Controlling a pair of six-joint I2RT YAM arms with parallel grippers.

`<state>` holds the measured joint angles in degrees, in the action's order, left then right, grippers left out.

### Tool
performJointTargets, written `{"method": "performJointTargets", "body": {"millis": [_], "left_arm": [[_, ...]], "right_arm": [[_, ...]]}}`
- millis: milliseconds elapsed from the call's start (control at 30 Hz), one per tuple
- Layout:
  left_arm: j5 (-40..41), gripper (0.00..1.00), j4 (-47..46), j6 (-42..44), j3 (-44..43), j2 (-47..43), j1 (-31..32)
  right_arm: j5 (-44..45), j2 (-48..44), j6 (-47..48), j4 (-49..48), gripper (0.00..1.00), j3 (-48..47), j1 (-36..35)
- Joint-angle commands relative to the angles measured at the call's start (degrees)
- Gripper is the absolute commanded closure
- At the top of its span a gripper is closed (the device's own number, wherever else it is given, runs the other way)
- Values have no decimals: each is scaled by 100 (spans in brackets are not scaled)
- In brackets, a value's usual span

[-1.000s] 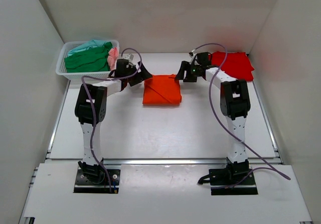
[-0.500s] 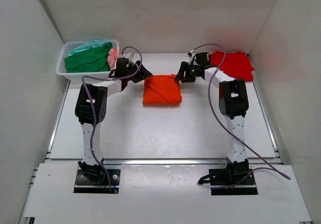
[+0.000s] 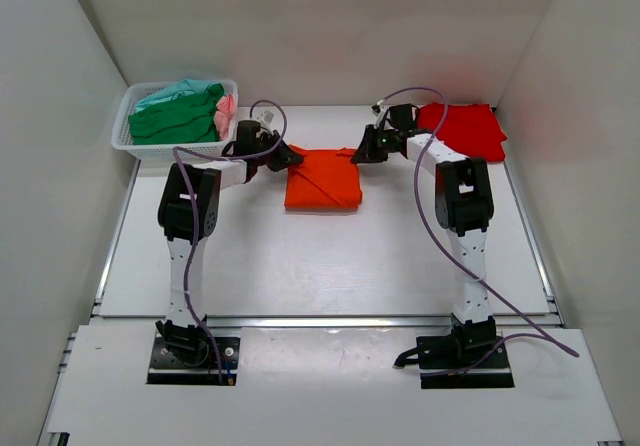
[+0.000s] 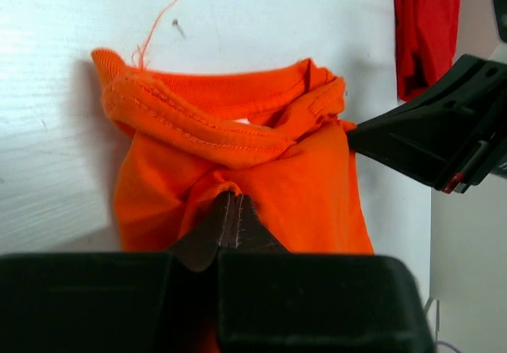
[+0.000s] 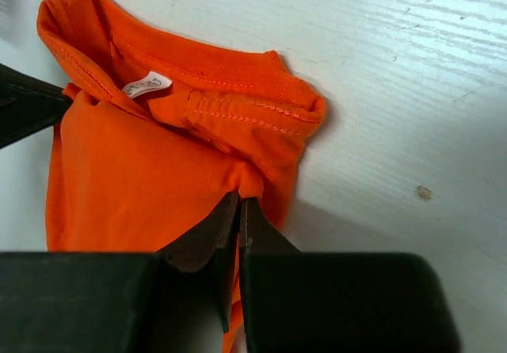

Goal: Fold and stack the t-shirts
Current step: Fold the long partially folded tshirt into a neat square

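Observation:
A folded bright orange t-shirt (image 3: 322, 177) lies at the back middle of the table. My left gripper (image 3: 287, 155) is shut on its far left corner; in the left wrist view the fingers (image 4: 231, 210) pinch a fold of orange t-shirt (image 4: 238, 155). My right gripper (image 3: 358, 154) is shut on its far right corner, where the orange t-shirt (image 5: 158, 163) bunches at the fingertips (image 5: 240, 209). A folded red t-shirt (image 3: 465, 129) lies at the back right. Green, teal and pink t-shirts (image 3: 178, 114) fill the basket.
A white mesh basket (image 3: 125, 144) stands at the back left corner. White walls close in the table on three sides. The right arm's purple cable (image 3: 430, 221) loops over the table beside that arm.
Both grippers have closed on the orange t-shirt's far corners, having moved inward onto the cloth. The shirt itself still lies where it was.

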<state>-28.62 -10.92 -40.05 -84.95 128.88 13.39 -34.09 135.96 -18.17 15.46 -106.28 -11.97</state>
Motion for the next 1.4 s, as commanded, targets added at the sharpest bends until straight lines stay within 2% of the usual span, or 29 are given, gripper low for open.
{"method": "performJointTargets", "body": {"millis": [0, 167, 267, 367, 567, 667, 800, 1033, 1233, 1367], "left_arm": [[-407, 100, -217, -169, -5, -178, 6], [-504, 100, -411, -196, 575, -853, 41], [-487, 100, -446, -135, 1242, -1496, 103], [-390, 100, -420, 23, 2295, -2304, 235], [-135, 100, -227, 199, 3834, -4044, 498], [128, 100, -87, 182, 4283, -5045, 577], [251, 100, 343, 200, 4662, -5890, 656], [331, 100, 976, 164, 5181, -7314, 753], [226, 100, 1486, -29, 5444, -8255, 920], [234, 100, 1671, -143, 5524, -8730, 911]], "right_arm": [[-195, 1, 77, 27, 100, -314, -25], [-46, -710, 200, 124, 100, 203, -130], [103, -1501, 209, -78, 100, 1011, -289], [331, -2650, 200, -306, 100, 2022, -490], [613, -4233, 104, -352, 100, 3726, -956], [728, -4945, -71, -421, 100, 4376, -1115], [859, -5824, -213, -378, 100, 5106, -1343], [930, -7047, -441, -211, 100, 5881, -1537], [904, -7707, -582, 61, 100, 5997, -1695], [755, -7813, -652, 246, 100, 5874, -1765]]}}
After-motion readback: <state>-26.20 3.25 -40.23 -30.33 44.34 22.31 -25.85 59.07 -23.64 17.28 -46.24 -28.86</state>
